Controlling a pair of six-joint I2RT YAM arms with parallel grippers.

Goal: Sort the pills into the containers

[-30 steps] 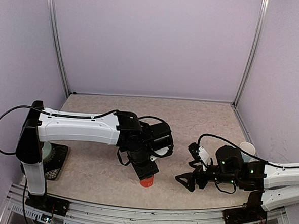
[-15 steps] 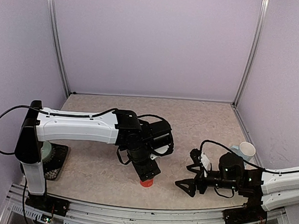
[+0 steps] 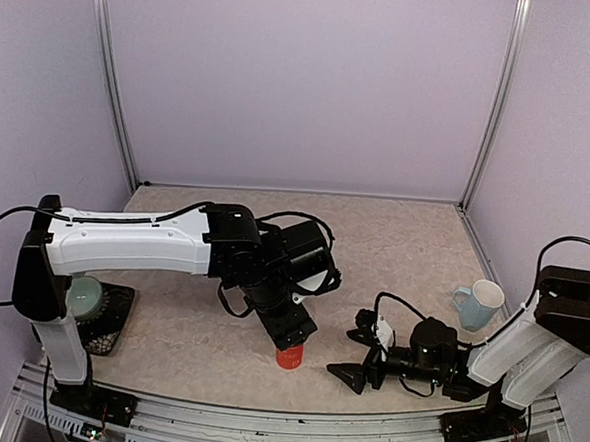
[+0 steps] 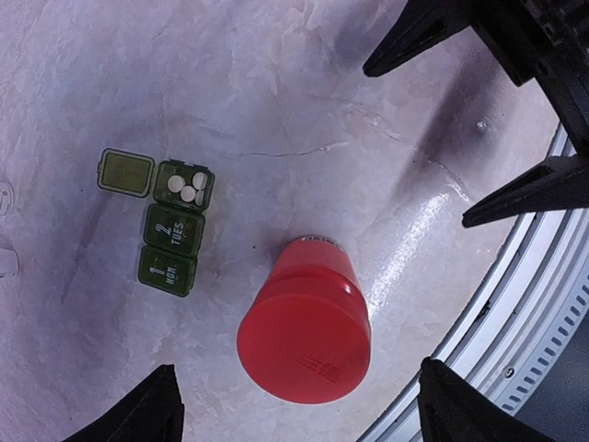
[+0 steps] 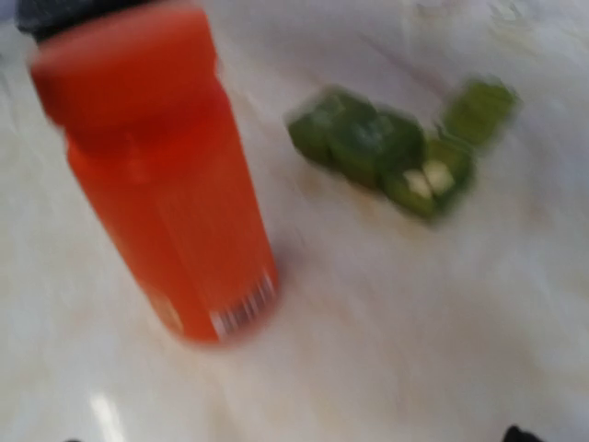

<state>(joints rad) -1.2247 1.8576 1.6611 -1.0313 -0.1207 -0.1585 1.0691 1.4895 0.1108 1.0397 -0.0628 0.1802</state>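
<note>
A red capped bottle point(image 4: 304, 327) stands upright on the table, seen also at the near edge point(image 3: 289, 357). My left gripper point(image 4: 296, 366) hangs just above it, open, with a gap on each side of the cap. The containers point(image 4: 169, 247), a dark green strip, lie to the bottle's left; one end lid is flipped open and three white pills point(image 4: 188, 187) sit in that compartment. My right gripper point(image 3: 350, 355) is open, low over the table right of the bottle, holding nothing. The right wrist view is blurred and shows the bottle point(image 5: 156, 184) and the containers point(image 5: 396, 152).
A pale blue mug point(image 3: 477, 303) stands at the right side. A dark stand with a pale green round object point(image 3: 92, 301) sits by the left arm's base. The metal rail point(image 4: 515, 331) of the table's near edge runs close to the bottle.
My left gripper has opened off the red bottle, which stays standing. My right arm has drawn back and dropped lower, its gripper sliding left toward the near edge, still open.
</note>
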